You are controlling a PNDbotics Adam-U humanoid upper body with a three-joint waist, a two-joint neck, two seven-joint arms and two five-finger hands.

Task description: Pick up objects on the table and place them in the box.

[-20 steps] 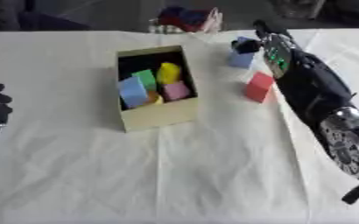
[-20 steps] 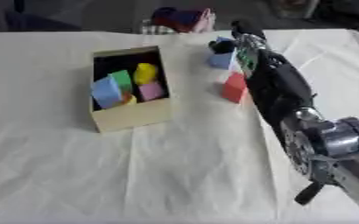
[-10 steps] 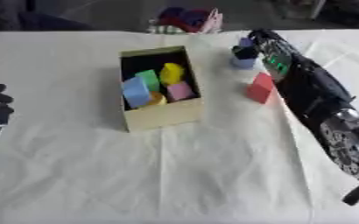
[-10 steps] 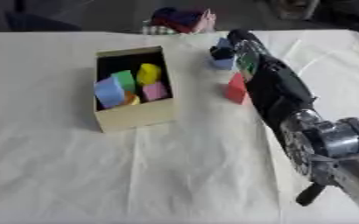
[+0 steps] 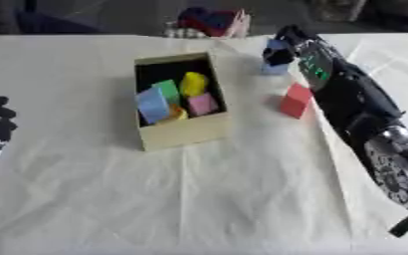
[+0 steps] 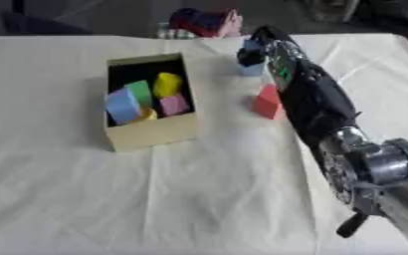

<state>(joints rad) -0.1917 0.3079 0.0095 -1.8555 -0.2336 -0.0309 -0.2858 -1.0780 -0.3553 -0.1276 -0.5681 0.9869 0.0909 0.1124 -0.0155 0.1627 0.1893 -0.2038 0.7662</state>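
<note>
The right hand [image 5: 281, 46] has its fingers curled round the pale blue block [image 5: 273, 56] at the far side of the table, so this looks like the pick-up, and next it must lift and carry leftward over the open box [image 5: 183, 133].

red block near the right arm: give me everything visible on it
The red block is a small solid-coloured piece, plastic or painted wood by its look, with flat faces and an upper end that looks angled. It stands on the white cloth, right of the box and apart from it, just left of the robot's right forearm. Whether the arm touches it cannot be told. The right hand is further back, at the light blue block.
</note>
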